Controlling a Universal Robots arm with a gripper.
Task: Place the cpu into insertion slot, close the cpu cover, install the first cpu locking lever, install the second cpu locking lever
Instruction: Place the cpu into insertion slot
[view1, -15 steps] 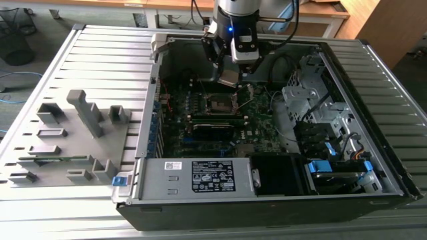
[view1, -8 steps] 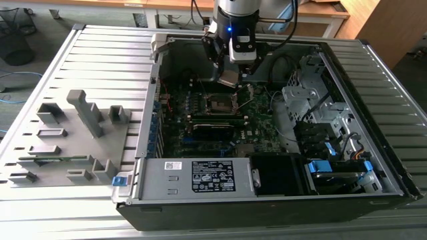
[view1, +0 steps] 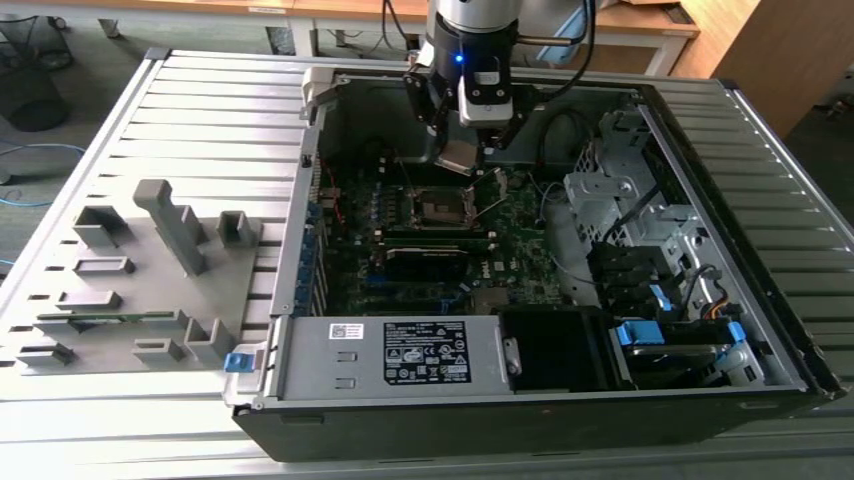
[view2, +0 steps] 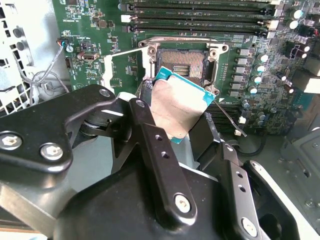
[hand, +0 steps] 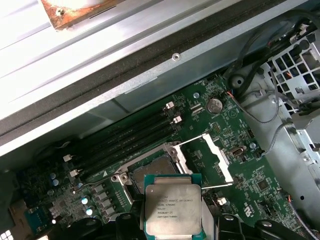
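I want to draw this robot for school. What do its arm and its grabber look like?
The arm is a round silver-grey tube with a black band and a blue light glowing near its wrist. A dark cable loops off beside it. The gripper is black, built from chunky jointed bars, with shiny silver screws and small holes along its fingers.

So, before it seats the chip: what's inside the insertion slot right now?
The visible part of the insertion slot holds nothing: bare contact field in the second wrist view. The rest is hidden behind the cpu, held by the gripper.
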